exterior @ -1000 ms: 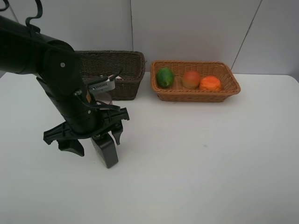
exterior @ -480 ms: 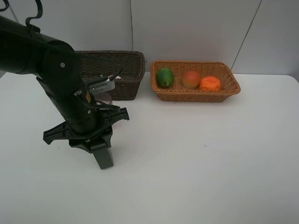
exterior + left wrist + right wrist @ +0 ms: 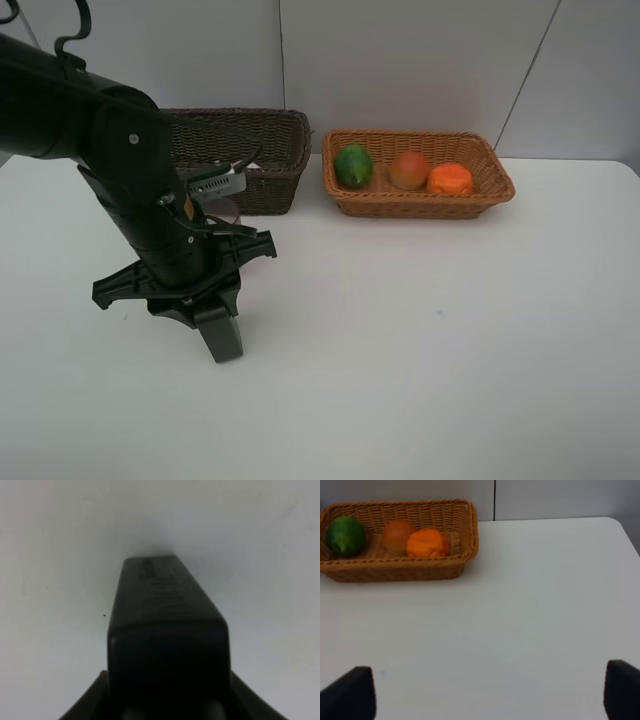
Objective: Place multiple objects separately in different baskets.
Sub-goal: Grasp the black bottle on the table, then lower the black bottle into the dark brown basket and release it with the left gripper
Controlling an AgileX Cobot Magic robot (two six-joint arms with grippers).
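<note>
My left gripper (image 3: 213, 318) is shut on the black square bottle (image 3: 226, 340), which stands tilted on the white table at the left front. The bottle fills the lower middle of the left wrist view (image 3: 167, 630). The tan-orange basket (image 3: 497, 165) at the back right holds the green fruit (image 3: 353, 165), the peach-coloured fruit (image 3: 409, 169) and the orange (image 3: 450, 179). They also show in the right wrist view: green fruit (image 3: 345, 535), peach-coloured fruit (image 3: 396, 534), orange (image 3: 427, 543). The dark brown basket (image 3: 270, 135) stands behind my left arm. A mauve cup (image 3: 224, 211) shows partly behind the arm. My right gripper (image 3: 487, 697) is open and empty.
The white table (image 3: 450, 330) ends at a pale wall behind the baskets. My left arm (image 3: 120, 160) covers much of the dark basket's front; something pale (image 3: 215, 184) peeks out there, unclear what. The table's right edge shows in the right wrist view.
My left gripper has shut on the black bottle, which shifted slightly left and leans. The fingers stood open around it a second ago. Nothing has moved in the last half second.
</note>
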